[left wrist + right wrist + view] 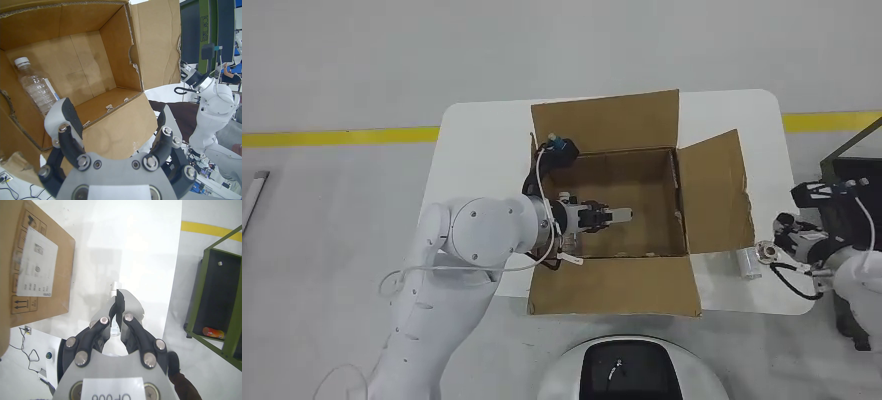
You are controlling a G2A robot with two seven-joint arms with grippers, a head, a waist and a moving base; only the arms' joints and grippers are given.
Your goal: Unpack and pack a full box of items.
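Observation:
An open cardboard box stands on the white table, flaps folded out. My left gripper hangs above the box over its bare floor, open, nothing between its fingers. A clear water bottle with a white cap lies in the box along one wall, below one of the left fingers. To the right of the box, near the table's edge, my right gripper is shut on nothing near a small clear bottle with a white cap; the same bottle rests low on the table.
The box's right flap slopes toward the right arm. A green cart with an orange item on its lower shelf stands just past the table's right edge. Bare table lies behind and left of the box.

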